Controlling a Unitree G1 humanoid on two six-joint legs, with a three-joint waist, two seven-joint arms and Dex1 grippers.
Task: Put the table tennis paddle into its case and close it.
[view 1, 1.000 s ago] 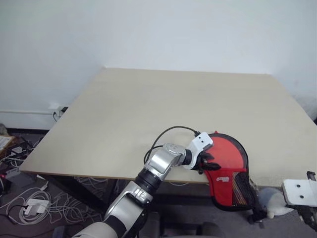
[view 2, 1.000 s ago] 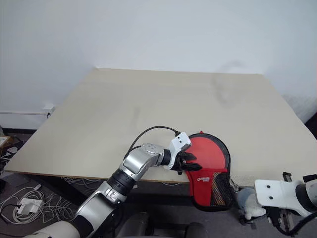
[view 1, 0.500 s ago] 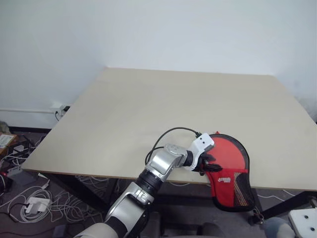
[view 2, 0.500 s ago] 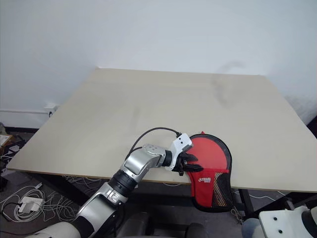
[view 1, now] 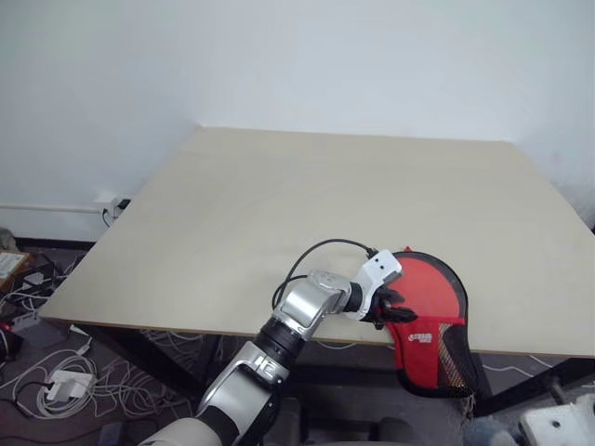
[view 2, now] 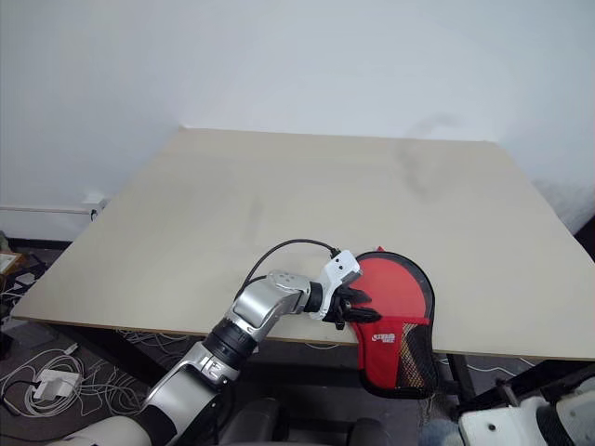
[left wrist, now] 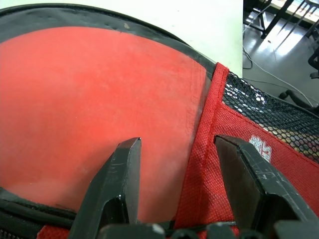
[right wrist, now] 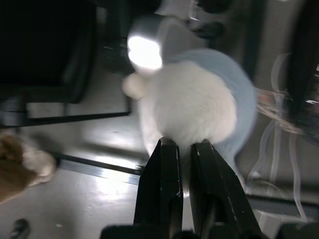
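Case (view 1: 429, 321) sits at your table's (view 1: 279, 204) near edge toward the right corner, mesh end hanging off. Left gripper (left wrist: 177, 199) is spread over its red flap seam, touching I think. Right gripper (right wrist: 182, 164) fingers nearly pressed together, holding a plush toy, down off the table.

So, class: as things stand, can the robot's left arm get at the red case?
Probably yes: the left tool is already at the case at the table's near edge, fingers open over it, nothing between.
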